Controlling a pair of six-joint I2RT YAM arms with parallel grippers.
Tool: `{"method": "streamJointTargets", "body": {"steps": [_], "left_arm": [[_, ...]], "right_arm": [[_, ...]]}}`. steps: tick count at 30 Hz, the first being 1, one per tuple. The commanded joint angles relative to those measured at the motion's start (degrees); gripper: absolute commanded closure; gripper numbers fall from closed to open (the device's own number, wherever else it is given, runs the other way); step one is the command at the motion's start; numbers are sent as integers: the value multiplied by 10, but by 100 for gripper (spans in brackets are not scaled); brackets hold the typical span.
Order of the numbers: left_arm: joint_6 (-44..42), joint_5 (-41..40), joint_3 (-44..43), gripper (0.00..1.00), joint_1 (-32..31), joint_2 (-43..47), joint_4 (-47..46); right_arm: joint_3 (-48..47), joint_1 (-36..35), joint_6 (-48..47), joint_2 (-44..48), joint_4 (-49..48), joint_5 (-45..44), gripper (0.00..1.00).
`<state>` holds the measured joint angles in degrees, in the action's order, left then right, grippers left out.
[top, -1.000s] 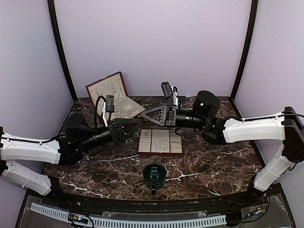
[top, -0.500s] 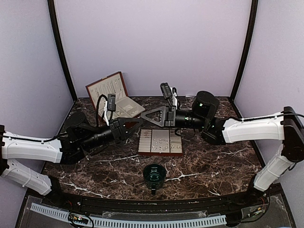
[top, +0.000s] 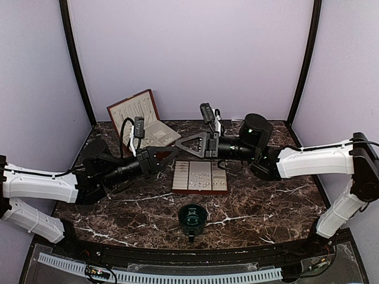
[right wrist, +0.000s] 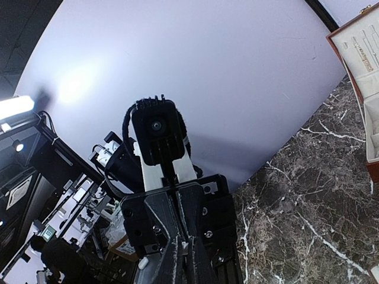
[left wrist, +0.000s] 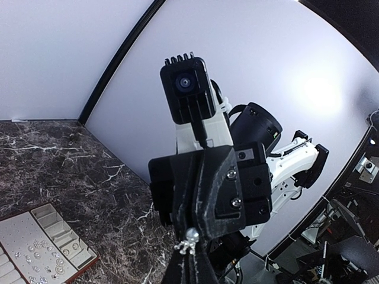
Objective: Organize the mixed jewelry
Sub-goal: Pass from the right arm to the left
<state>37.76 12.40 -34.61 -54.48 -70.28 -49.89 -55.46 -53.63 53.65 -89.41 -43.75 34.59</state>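
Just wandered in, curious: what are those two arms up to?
It's a jewelry-sorting job. The left gripper and right gripper meet tip to tip in the air beside the tray, both shut. A tiny silvery piece sits where they meet, apparently pinched by the left one. More pieces lie in the tray.

Brown marble table (top: 266, 207) veined white, dark green cup (top: 193, 218), silvery jewelry (left wrist: 40, 246), cream tray (top: 180, 177) (red-brown rim), lilac walls (top: 189, 53).

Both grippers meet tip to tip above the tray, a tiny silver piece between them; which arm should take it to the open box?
Probably left: the left gripper, shut at the silver piece, lies on the same side as the open box; the right gripper reaches in from opposite.
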Motion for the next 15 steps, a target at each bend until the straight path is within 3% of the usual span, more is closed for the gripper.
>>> {"method": "streamJointTargets", "body": {"steps": [1,5,10,15], "left_arm": [[-10,-6,-2,100,8,5,9],[-16,9,2,100,21,15,39],[-44,61,-15,100,36,20,96],[-110,159,-52,100,58,15,175]], "right_arm": [[2,-6,-13,3,-5,-4,88],[-3,-4,-41,18,37,-15,68],[-8,6,-73,39,94,-28,54],[-34,16,-139,56,216,-41,51]]}}
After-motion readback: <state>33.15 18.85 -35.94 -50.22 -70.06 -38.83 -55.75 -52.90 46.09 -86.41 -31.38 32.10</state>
